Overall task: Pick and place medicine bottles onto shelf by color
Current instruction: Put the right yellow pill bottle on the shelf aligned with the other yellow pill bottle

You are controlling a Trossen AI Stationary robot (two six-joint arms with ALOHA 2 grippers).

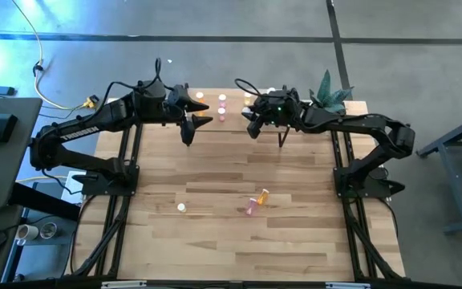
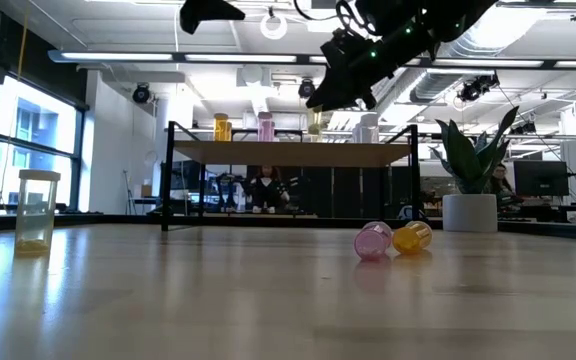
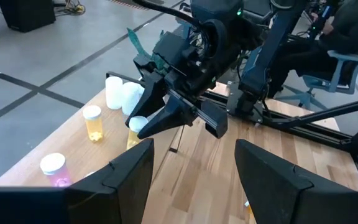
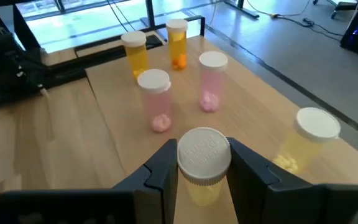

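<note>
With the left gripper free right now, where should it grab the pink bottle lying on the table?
Grip the pink bottle across its round body, coming straight down from above. It lies on its side touching the orange bottle, so set the fingers across the body, clear of where they touch. The left gripper is open; the right gripper holds a yellow bottle.

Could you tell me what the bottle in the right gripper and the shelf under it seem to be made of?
The yellow bottle held in the right gripper looks like translucent tinted plastic, since its contents show through; its white cap seems matte plastic with a faintly embossed top. The shelf looks like pale, unvarnished wood with visible grain, on what appear to be thin black metal legs.
</note>
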